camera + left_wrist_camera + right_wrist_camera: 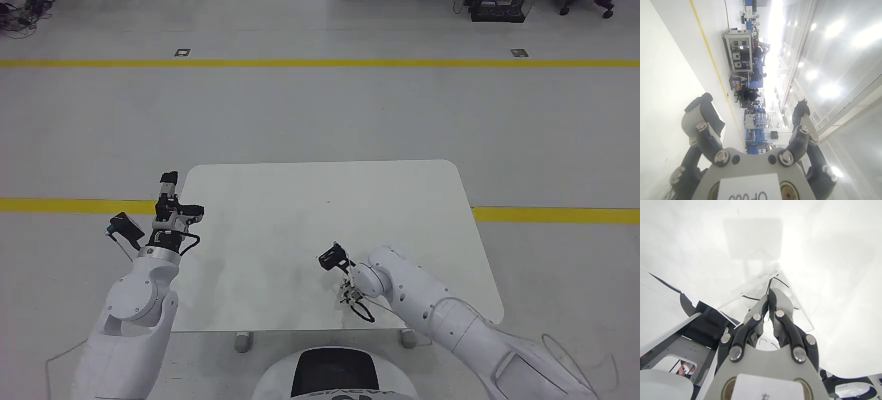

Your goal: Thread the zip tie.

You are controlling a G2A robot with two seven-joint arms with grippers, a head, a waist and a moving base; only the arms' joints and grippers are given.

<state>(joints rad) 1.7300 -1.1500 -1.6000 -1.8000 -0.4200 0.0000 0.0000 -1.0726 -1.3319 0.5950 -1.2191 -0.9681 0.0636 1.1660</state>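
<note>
A thin black zip tie (780, 281) runs across a clear plastic plate (800, 317) lying on the white table (400, 200). My right gripper (768, 293) is shut on the zip tie, just above the plate. From above, this gripper (347, 292) is near the table's front edge, and a black loop of its own cable curls beside it. My left gripper (753, 108) stands open with nothing between its fingers and points out into the room. In the top view it (178, 198) is at the table's left edge, far from the tie.
The table's front edge (300, 330) is close behind the right gripper. Yellow floor lines (320, 63) cross the floor beyond the table. Workstations and cabinets (740, 55) stand far off in the room.
</note>
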